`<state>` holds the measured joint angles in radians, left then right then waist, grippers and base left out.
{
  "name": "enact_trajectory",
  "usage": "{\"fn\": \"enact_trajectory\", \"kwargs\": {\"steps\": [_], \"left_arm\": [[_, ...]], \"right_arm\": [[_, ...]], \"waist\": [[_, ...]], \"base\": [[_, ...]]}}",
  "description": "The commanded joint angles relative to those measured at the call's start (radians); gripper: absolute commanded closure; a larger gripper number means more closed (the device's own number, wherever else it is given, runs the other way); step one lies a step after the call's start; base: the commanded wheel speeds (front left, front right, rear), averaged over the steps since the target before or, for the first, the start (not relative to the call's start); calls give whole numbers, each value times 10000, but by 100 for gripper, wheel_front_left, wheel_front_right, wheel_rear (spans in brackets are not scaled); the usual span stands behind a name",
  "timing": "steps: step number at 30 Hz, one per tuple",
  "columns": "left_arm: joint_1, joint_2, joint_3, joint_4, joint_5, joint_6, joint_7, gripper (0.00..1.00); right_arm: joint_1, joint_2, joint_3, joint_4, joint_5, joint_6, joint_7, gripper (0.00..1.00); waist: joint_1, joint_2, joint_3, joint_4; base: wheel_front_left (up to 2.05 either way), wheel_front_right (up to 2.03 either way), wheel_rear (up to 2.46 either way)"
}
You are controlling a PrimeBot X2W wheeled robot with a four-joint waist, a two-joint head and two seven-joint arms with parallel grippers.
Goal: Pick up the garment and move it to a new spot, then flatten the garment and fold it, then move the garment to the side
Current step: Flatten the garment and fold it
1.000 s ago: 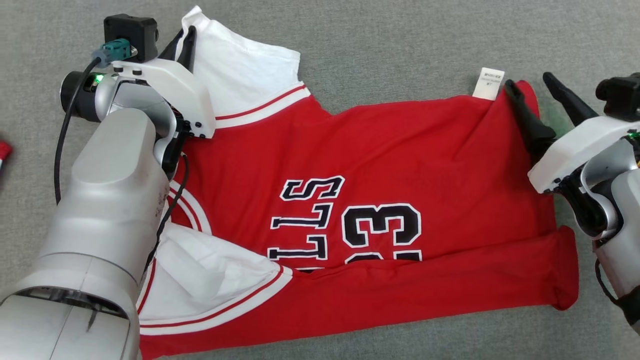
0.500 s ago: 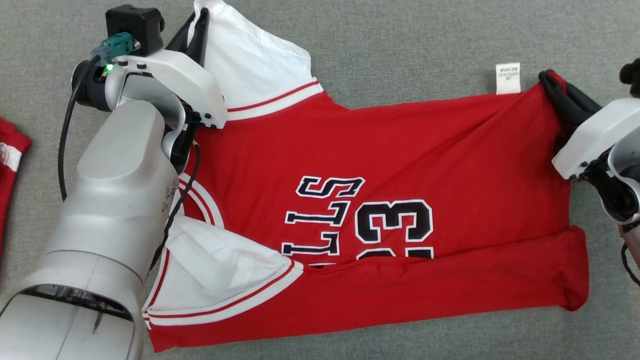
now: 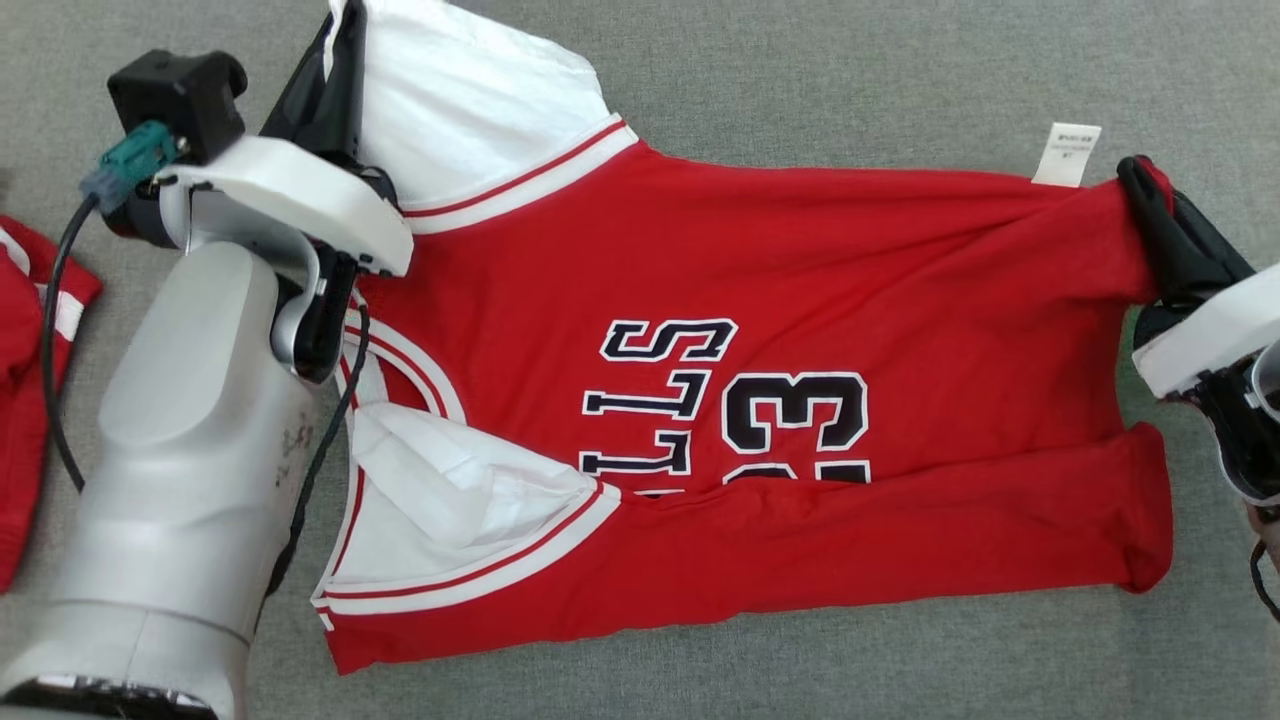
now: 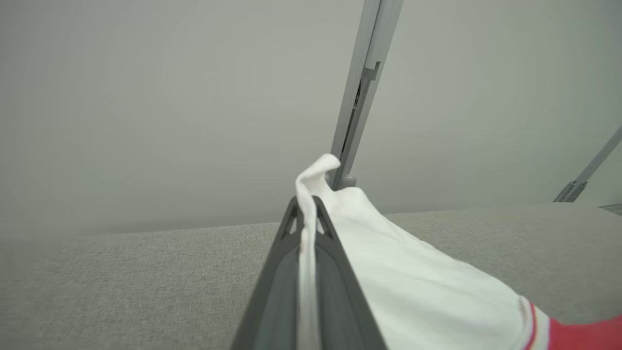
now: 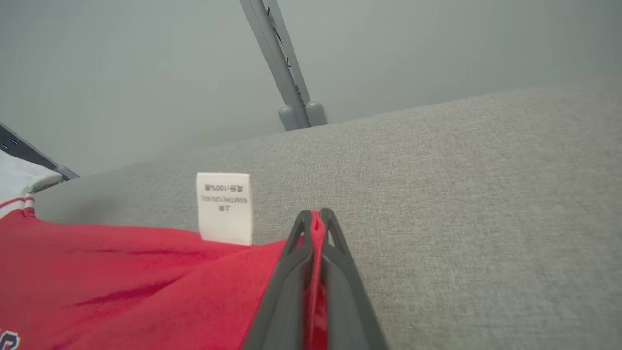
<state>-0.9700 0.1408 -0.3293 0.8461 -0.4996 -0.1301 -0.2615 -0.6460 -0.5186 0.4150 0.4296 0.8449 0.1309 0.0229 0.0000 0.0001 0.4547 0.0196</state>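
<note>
Left gripper (image 3: pixel 345 35), upper left, and right gripper (image 3: pixel 1140 180), far right, pinch shut on white sleeve (image 3: pixel 470 110) and red hem corner (image 3: pixel 1105 205) of our garment (image 3: pixel 800 280), which we judge soft, light, best held by edges.

1. The garment (image 3: pixel 780 290) lies spread on the surface (image 3: pixel 800 60), near edge folded onto itself;
2. left fingers (image 3: pixel 330 70) at its far left corner, right fingers (image 3: pixel 1185 245) at its far right corner, cloth between each pair;
3. a label (image 3: pixel 1067 155) juts from the far edge, just left of the right fingers;
4. another cloth (image 3: pixel 25 330) lies at the left edge, apart from the garment.
</note>
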Motion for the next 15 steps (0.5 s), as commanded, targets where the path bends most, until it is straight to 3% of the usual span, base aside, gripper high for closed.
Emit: {"fn": "enact_trajectory", "kwargs": {"steps": [1,8,15], "left_arm": [[295,107,127,-313,40,-8,-43,100],[3531,114,1164,-3974,316,80,-43,100],[6309,97,1268,-5833,116,432,124,100]], "right_arm": [[229,1,-110,-87,218,-1,-102,100],[1789,95,-754,-932,1789,-1,-739,100],[2804,230,-993,-1496,2505,-1,-1257,100]], "waist": [[0,-1,-42,32],[0,-1,-370,97],[0,-1,-480,-26]], "base": [[0,0,0],[0,0,0],[0,0,0]]}}
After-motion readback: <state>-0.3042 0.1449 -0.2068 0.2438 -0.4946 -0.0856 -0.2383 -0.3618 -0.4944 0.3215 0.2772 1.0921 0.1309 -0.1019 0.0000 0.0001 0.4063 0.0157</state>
